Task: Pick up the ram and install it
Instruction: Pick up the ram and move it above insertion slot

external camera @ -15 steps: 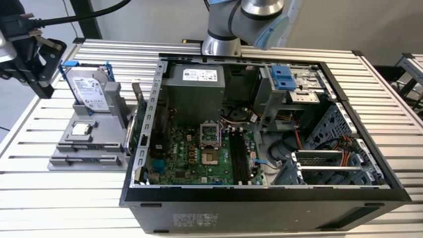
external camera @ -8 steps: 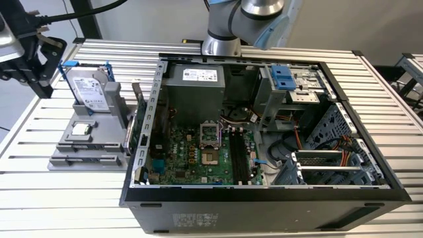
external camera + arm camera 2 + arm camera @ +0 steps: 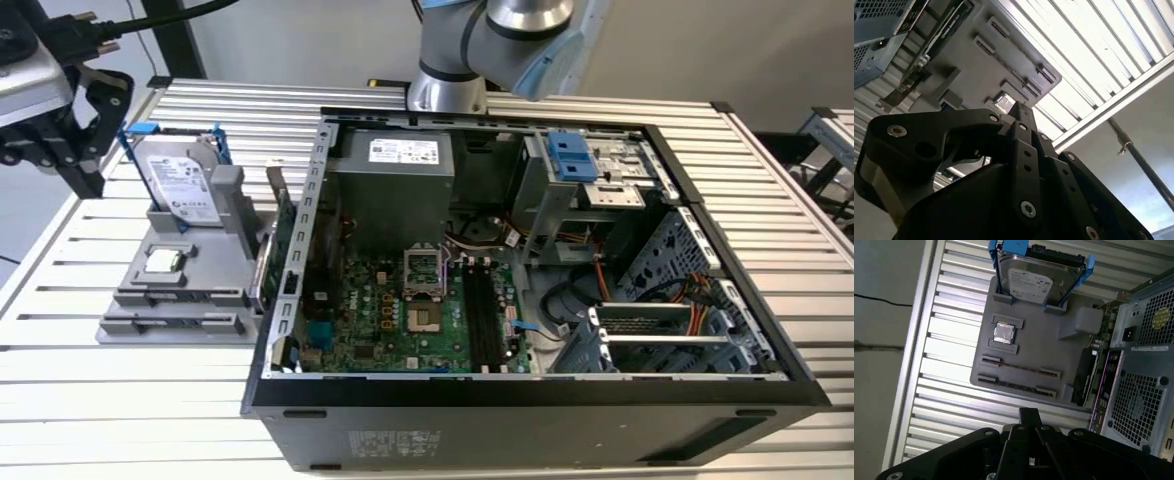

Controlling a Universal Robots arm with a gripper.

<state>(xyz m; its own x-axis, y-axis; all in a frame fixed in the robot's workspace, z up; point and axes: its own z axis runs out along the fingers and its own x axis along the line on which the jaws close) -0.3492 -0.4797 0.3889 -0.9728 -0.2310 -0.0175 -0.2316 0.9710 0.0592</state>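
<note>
The ram (image 3: 1020, 367) is a thin dark strip standing edge-on between two clips of the grey holder (image 3: 1054, 352), below the small silver chip (image 3: 1004, 333). In the exterior view my black gripper (image 3: 88, 180) hangs at the far left, beyond the holder (image 3: 147, 300) and off its back corner. The fingers are shut with nothing between them. Both wrist views show the joined fingertips (image 3: 1028, 415) (image 3: 1020, 111) pointing toward the holder, well apart from it. The motherboard's long black slots (image 3: 481, 320) lie inside the open computer case (image 3: 534, 395).
A silver hard drive in blue rails (image 3: 180, 180) stands upright at the holder's back. A card stands on edge (image 3: 278, 250) between the holder and the case wall. The slatted metal table (image 3: 134, 400) has free room in front of the holder. The arm's base (image 3: 447, 90) stands behind the case.
</note>
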